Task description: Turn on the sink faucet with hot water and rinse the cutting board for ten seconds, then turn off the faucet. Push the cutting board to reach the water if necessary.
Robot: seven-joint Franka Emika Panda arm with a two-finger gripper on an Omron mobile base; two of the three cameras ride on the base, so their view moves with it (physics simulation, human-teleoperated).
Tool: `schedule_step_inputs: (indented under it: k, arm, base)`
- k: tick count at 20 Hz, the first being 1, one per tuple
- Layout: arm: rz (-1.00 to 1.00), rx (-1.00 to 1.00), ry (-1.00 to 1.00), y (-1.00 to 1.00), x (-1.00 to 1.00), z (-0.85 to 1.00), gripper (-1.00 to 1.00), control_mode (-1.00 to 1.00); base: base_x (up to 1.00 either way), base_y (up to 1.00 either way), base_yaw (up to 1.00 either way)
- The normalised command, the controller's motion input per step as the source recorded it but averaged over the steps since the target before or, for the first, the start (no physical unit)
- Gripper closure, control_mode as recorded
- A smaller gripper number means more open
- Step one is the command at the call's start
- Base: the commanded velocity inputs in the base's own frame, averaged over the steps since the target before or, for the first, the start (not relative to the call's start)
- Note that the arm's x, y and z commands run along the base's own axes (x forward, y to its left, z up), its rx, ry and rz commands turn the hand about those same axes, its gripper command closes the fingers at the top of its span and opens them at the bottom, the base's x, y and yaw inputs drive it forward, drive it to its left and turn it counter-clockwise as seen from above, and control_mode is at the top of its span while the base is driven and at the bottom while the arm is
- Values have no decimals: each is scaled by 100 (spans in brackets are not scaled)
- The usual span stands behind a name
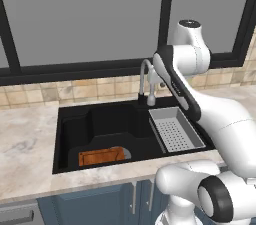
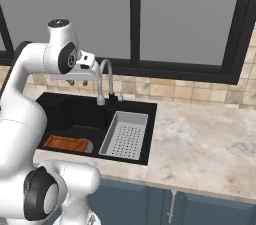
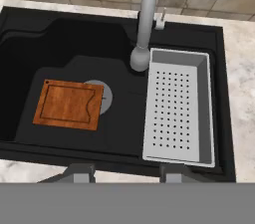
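Hand view: marble counter (image 3: 239, 93) rings black sink (image 3: 74, 44) (tiled wall behind); end effector (image 3: 127, 172) fingers apart, empty.

Black-framed window (image 1: 85, 19) — beige tiles (image 1: 75, 91), marble counter (image 2: 210, 139)

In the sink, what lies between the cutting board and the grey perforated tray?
In the hand view, the grey round drain, partly under the cutting board, then bare black sink floor up to the perforated tray.
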Motion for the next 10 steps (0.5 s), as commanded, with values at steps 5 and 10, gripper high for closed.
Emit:
schedule_step_inputs:
  k: [5, 10]
  arm:
    - [0, 2, 0, -15, 3, 0, -100, -100]
    - [0, 1, -7, -9, 3, 16, -100, -100]
  base:
    - [0, 0, 0]
    - [0, 0, 0]
